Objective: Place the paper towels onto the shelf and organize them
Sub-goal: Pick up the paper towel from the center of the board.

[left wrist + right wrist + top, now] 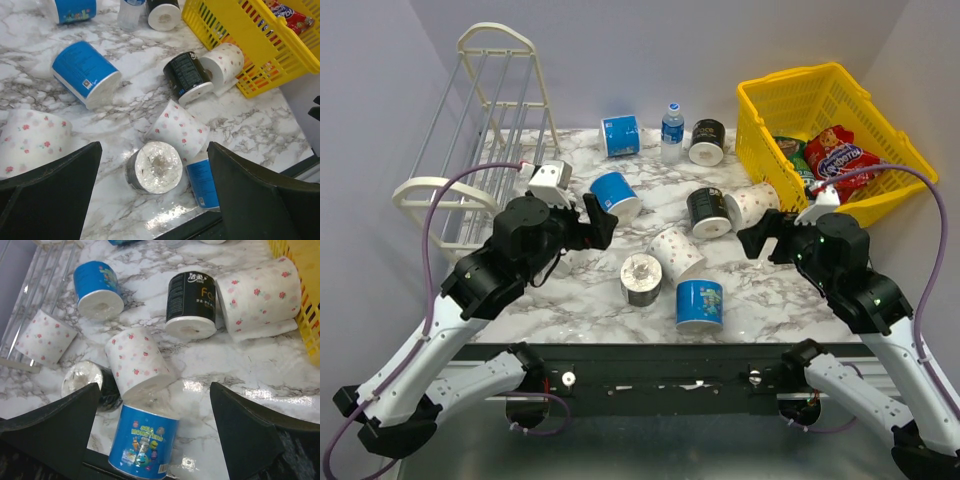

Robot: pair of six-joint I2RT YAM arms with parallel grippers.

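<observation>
Several paper towels lie loose on the marble table. In the middle are a dotted white roll [675,252], a black roll [641,279] standing on end and an upright blue roll [699,304]. Farther back lie a blue roll [615,195], a black roll [708,212] and a dotted roll [752,205]. Another blue roll [620,135] and black roll [707,142] sit at the rear. The white shelf [490,130] stands at the far left with bare tiers. My left gripper [600,222] hovers open above the table near the shelf. My right gripper [760,240] hovers open at the right; neither holds anything.
A yellow basket [795,78] with snack packets stands at the back right, its wall next to the dotted roll. A small water bottle [672,130] stands between the two rear rolls. Another dotted roll [30,137] lies below my left gripper [152,150], close to the shelf foot.
</observation>
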